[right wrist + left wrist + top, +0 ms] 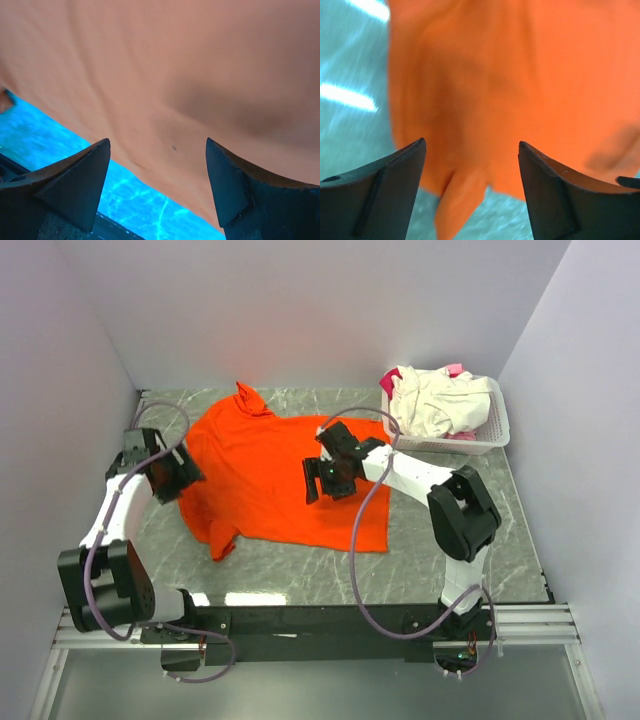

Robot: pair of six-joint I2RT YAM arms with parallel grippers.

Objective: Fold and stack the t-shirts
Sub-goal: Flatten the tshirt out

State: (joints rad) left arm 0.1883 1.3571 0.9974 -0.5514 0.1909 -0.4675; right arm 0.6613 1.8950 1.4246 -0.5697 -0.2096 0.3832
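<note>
Your left end effector [472,145] and right end effector [157,142] gape wide over the orange t-shirt [265,475], mid-frame on the bench [430,560].

Robot lab cell: plain white walls [300,310] enclosing marble-pattern table [300,568], robot arms [415,472] bolted to aluminium rail [520,624].

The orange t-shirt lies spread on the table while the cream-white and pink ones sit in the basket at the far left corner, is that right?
Not quite: the top external view shows the basket at the far right corner, not the left. The orange t-shirt is spread on the table as you say.
</note>
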